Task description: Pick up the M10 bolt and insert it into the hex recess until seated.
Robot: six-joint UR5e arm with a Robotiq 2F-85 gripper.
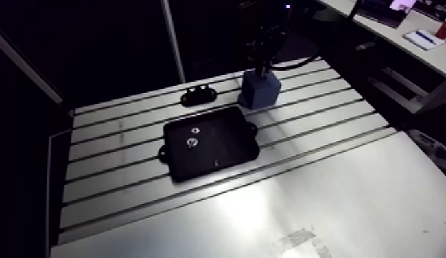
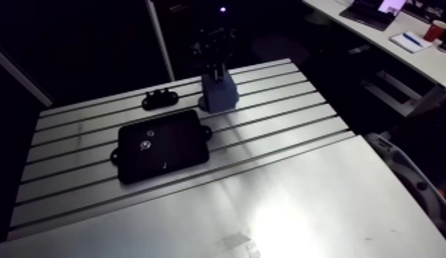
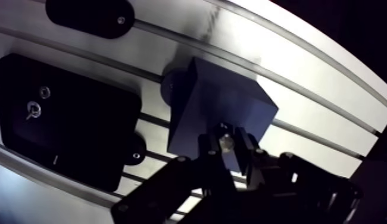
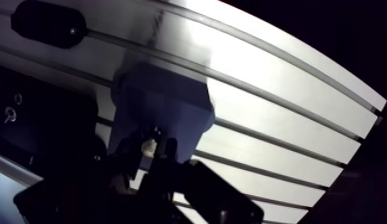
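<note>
The arm's tool [image 3: 227,138] stood over a blue block [image 3: 217,101] toward the far edge of the slotted tabletop [image 1: 315,120]. Its two fingers were closed on the M10 bolt [image 4: 149,145], a small shiny piece pinched at the block's top. Just beside the block lay a black plate [image 1: 219,147] bearing two small bright fittings [image 1: 191,143], well apart from the bolt. A small black bracket [image 1: 198,95] sat near the plate's far side.
</note>
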